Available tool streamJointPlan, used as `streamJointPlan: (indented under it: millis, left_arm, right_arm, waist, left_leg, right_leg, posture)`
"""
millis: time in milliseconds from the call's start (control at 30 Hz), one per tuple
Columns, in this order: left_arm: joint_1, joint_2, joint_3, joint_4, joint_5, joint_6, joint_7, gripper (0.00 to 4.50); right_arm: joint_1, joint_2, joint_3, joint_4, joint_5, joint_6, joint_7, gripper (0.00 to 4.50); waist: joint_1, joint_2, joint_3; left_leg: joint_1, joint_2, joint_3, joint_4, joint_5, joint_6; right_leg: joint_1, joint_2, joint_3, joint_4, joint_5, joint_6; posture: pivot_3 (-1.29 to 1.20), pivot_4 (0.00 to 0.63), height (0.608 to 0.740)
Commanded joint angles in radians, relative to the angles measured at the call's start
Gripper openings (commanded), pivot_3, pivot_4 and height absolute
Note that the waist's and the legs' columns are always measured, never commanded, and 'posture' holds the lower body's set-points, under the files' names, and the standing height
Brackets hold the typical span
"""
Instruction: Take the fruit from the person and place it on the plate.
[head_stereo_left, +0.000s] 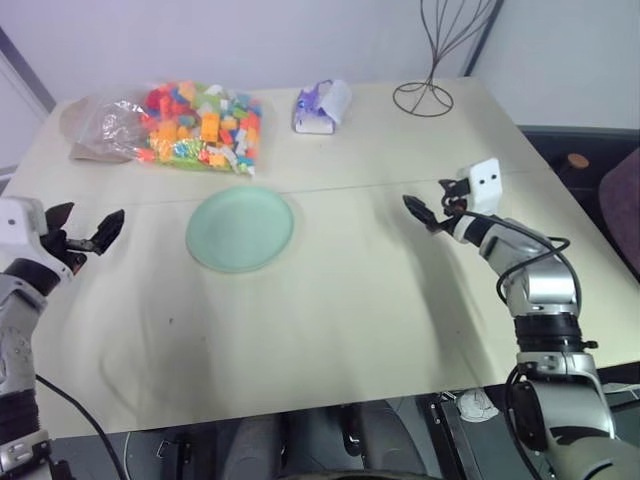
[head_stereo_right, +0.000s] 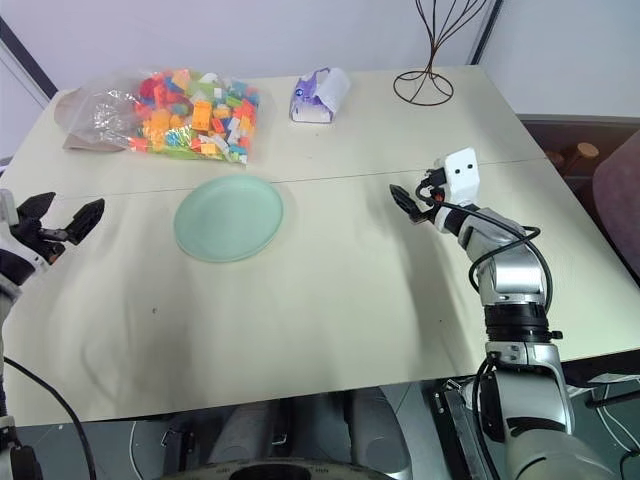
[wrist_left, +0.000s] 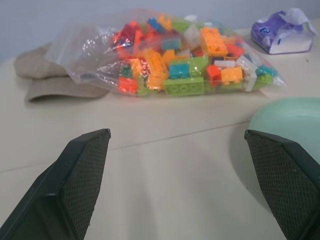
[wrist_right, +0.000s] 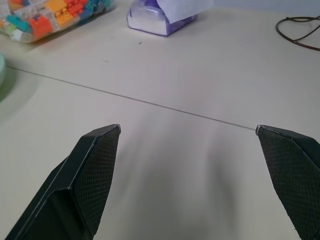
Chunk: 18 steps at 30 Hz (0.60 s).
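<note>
1. Table (head_stereo_left: 330, 330) first: a wide pale top with a seam running across it, carrying everything else.
2. Bag of toy bricks (head_stereo_left: 200, 125) sits at the far left of the table, clear plastic stuffed with bright pieces, lying partly on a tan cloth (head_stereo_left: 85, 125).
3. Plate (head_stereo_left: 240, 230), pale mint green and round, lies flat just nearer than the bag, with nothing on it.
4. Wire stand (head_stereo_left: 425, 95) rises at the far edge, its round base on the table top.
5. Tissue pack (head_stereo_left: 320, 108), purple and white, lies between the bag and the stand.
6. Left gripper (head_stereo_left: 85, 232) hovers to the left of the plate, jaws spread wide and holding nothing.
7. Right gripper (head_stereo_left: 432, 205) hovers above the table to the right of the plate, well apart from it, jaws likewise wide apart and bare.
</note>
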Motion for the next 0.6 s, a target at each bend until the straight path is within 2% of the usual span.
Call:
streamJointPlan:
  millis: [33, 600]
  left_arm:
    - [-0.001, 0.026, 0.027, -0.026, -0.022, 0.007, -0.015, 4.5]
    - [0.0, 0.021, 0.028, -0.02, -0.01, -0.014, 0.0, 4.5]
  right_arm:
    - [-0.006, -0.012, -0.025, -0.008, -0.001, -0.025, -0.003, 4.44]
    - [-0.012, -0.013, -0.02, 0.008, -0.002, -0.036, 0.002, 4.44]
  waist:
    - [0.0, 0.0, 0.0]
    - [0.0, 0.0, 0.0]
  left_leg:
    - [0.0, 0.0, 0.0, 0.0, 0.0, 0.0]
    - [0.0, 0.0, 0.0, 0.0, 0.0, 0.0]
  right_leg:
    - [0.0, 0.0, 0.0, 0.0, 0.0, 0.0]
    - [0.0, 0.0, 0.0, 0.0, 0.0, 0.0]
  posture:
    - [0.0, 0.15, 0.74]
    - [0.0, 0.15, 0.74]
